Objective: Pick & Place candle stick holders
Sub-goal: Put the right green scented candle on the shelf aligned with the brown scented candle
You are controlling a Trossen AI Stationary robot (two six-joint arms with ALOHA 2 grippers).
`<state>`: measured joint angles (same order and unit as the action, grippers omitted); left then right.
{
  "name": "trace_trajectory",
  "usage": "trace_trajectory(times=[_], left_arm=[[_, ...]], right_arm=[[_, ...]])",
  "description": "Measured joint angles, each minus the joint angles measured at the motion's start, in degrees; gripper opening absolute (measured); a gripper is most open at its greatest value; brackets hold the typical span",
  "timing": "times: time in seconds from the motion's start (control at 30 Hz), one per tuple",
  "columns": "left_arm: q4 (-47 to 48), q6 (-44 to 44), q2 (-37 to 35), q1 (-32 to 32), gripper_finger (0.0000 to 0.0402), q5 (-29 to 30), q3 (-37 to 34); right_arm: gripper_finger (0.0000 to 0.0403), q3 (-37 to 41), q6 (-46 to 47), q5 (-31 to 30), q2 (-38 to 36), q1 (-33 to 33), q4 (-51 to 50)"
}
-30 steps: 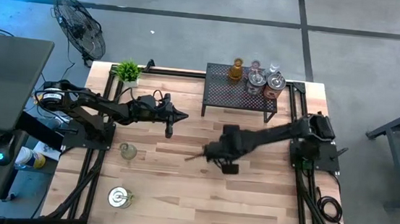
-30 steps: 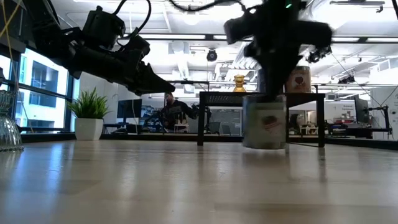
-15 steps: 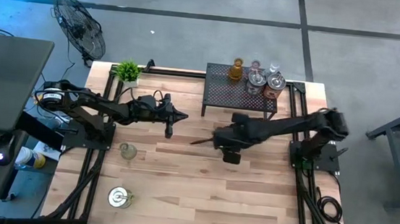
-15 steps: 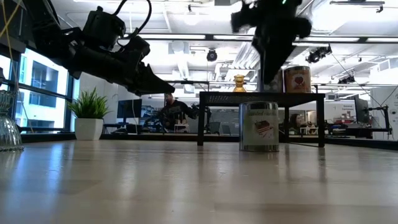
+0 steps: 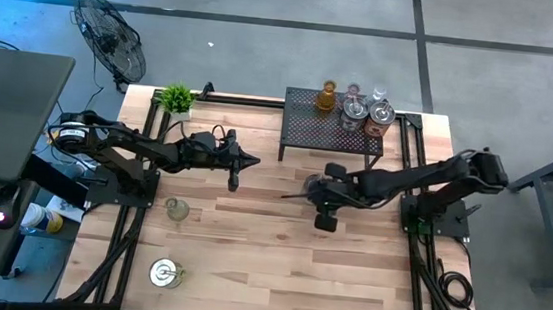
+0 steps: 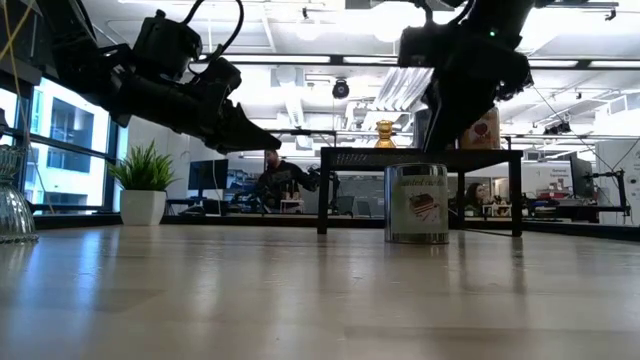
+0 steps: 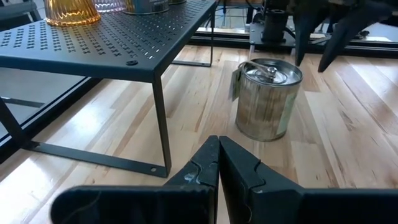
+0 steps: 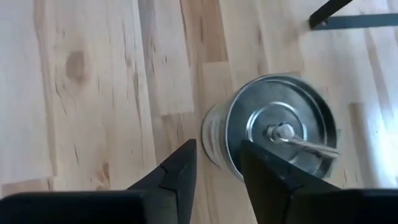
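On the left side of the pale wooden table [image 5: 247, 263], at about 8 o'clock, stand two candle stick holders: a small clear glass holder [image 5: 177, 209] and, closer to the front edge, a squat shiny silver metal round holder [image 5: 165, 273]. My left gripper [image 5: 236, 175] hangs above the table at about 10 o'clock, its jaws pressed together and holding nothing.

In the middle stands another silver metal round holder [image 6: 417, 203], upright on the wood. My right gripper [image 8: 214, 163] is just above it and a little to one side, jaws spread with nothing between them; the holder is free.

At about 1 o'clock the black mesh metal rack [image 5: 304, 127] carries the other holders, among them an amber glass one [image 5: 327, 97].

My worry is this: my right fingers [image 8: 177, 168] are still very near the holder's rim. If I swing sideways before I rise, I think I can clip it and tip or push it. The rack's leg is also close, so a wide move could strike it and shake the glass holders on top.
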<state>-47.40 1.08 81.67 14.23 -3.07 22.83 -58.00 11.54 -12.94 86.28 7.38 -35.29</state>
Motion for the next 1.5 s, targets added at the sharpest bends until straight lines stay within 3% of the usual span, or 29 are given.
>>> trace_trajectory(times=[0.6,0.73,1.03,1.23,1.5], left_arm=[[0.0,0.0,0.0,0.0,0.0005,0.1,0.0],[0.0,0.0,0.0,0.0,0.0005,0.1,0.0],[0.0,0.0,0.0,0.0,0.0005,0.0,0.0],[0.0,0.0,0.0,0.0,0.0005,0.0,0.0],[0.0,0.0,0.0,0.0,0.0005,0.0,0.0]], right_arm=[[0.0010,-0.3,-2.7,-0.6,3.9,-0.6,2.2],[0.0006,-2.4,-3.1,0.5,4.2,-0.6,-0.1],[0.0004,-15.0,-6.9,1.4,4.3,-0.6,-11.9],[0.0003,-26.7,-13.2,-1.7,4.2,-1.4,-20.5],[0.0002,-38.5,-27.9,-1.5,4.1,-9.2,-28.2]])
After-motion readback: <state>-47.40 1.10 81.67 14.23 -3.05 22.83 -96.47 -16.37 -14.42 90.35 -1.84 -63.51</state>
